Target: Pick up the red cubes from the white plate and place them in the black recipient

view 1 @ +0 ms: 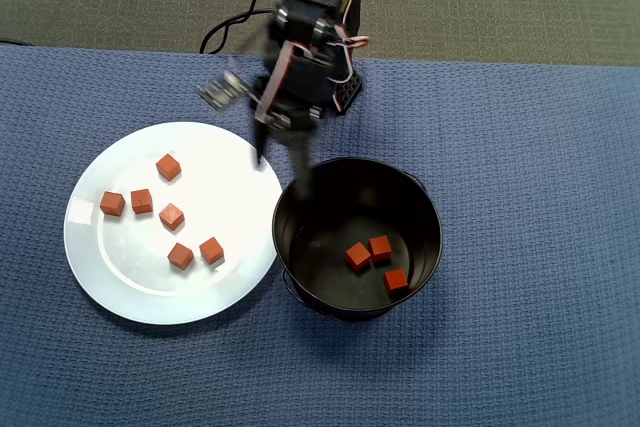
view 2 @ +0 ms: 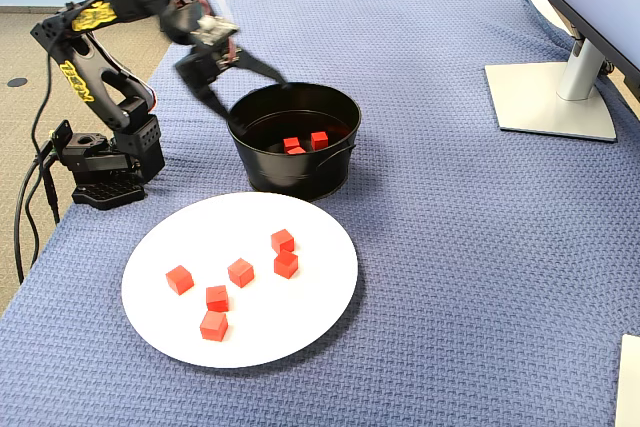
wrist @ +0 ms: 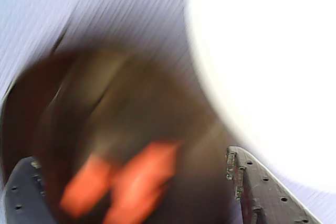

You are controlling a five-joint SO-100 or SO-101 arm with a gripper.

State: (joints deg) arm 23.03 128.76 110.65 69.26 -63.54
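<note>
Red-orange matte cubes (view 1: pixel 171 216), six on the glossy white round plate (view 1: pixel 110 277) at the black metal pot's (view 1: pixel 425 202) nine o'clock, look light, rigid, best pinched across flat faces; pincer (view 2: pixel 247 81) wide, empty.

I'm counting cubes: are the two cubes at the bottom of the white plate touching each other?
Apart. The overhead view shows a sliver of white plate between the left cube and the right cube.

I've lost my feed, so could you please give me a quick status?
Gripper open, empty, above pot rim. Three red cubes in black pot; six on white plate. Nothing in the way.
</note>
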